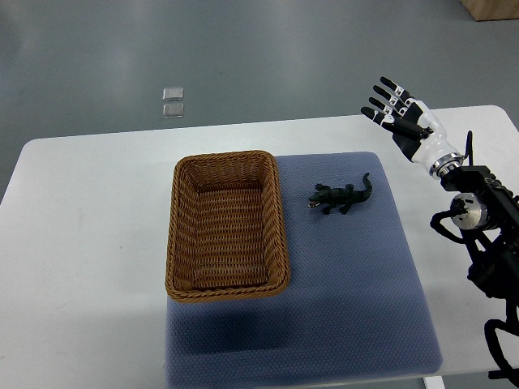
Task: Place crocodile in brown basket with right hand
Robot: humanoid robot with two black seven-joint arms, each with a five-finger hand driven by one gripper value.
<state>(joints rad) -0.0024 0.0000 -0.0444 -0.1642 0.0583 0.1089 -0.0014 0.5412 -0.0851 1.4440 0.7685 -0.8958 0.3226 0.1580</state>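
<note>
The robot's black-and-white right hand hangs above the far right corner of the white desk. Its fingers are spread apart and straight and hold nothing, with the palm tilted toward the desk's middle. The wrist runs back into a black forearm hung with cables, which comes in along the right edge. No left arm shows.

The small dark-green toy crocodile lies well apart from the hand, toward the centre of the desk. It rests on the far half of a blue-grey textured mat, with its tail toward the far right corner and its snout toward the basket. The rectangular brown woven wicker basket stands just beside it on the mat's left edge, and nothing can be seen inside it.

The toy looks light, probably moulded plastic or rubber, and is thin at the tail and legs. A pinch across the thicker trunk between the legs would likely hold best, since the tail offers little to grip. The hand would have to drop, turn palm-down and close its fingers well in.
</note>
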